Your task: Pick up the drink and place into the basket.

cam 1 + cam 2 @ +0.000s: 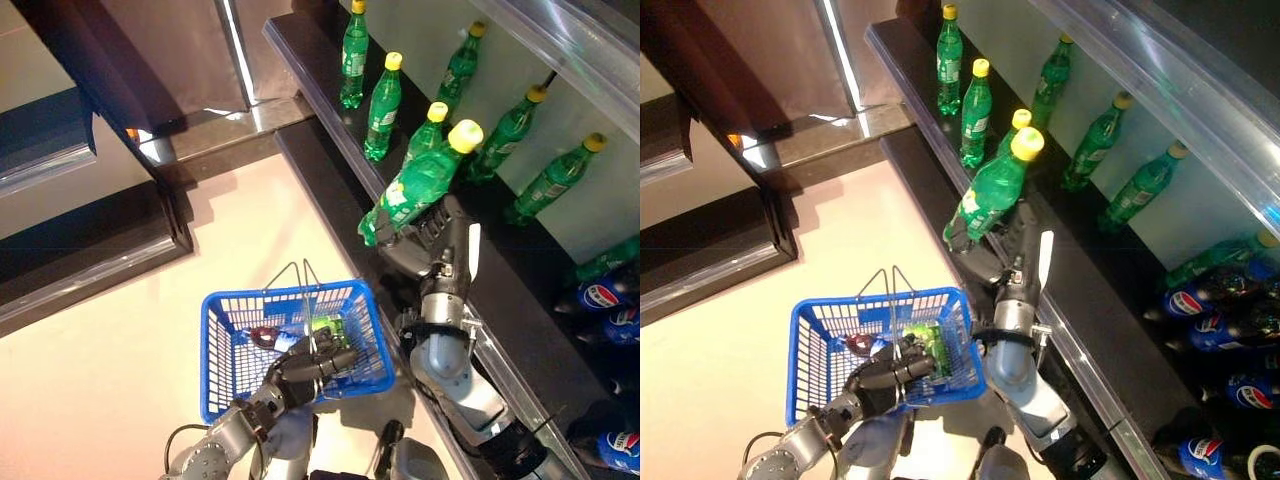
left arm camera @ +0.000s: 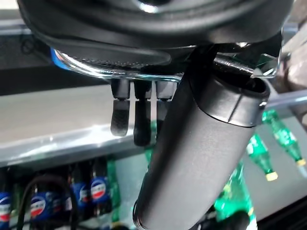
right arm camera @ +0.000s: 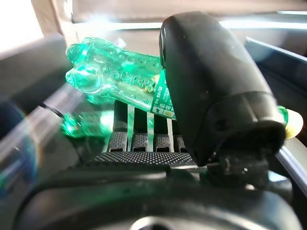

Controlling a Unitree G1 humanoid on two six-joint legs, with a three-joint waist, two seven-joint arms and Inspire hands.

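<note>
Green bottle [image 1: 420,185] is lifted off the shelf [image 1: 330,90], held tilted in the air by the right hand [image 1: 435,245], fingers & thumb closed around it. Still to do: bring it over the blue basket [image 1: 225,385] and release. Left hand [image 1: 310,365] is curled on basket handle; some items lie inside already.

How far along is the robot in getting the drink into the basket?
Done: the green bottle is off the shelf, gripped in the right hand. In hand: the left hand holds the blue basket by its handle. Left: bringing the bottle over the basket and releasing it.
</note>
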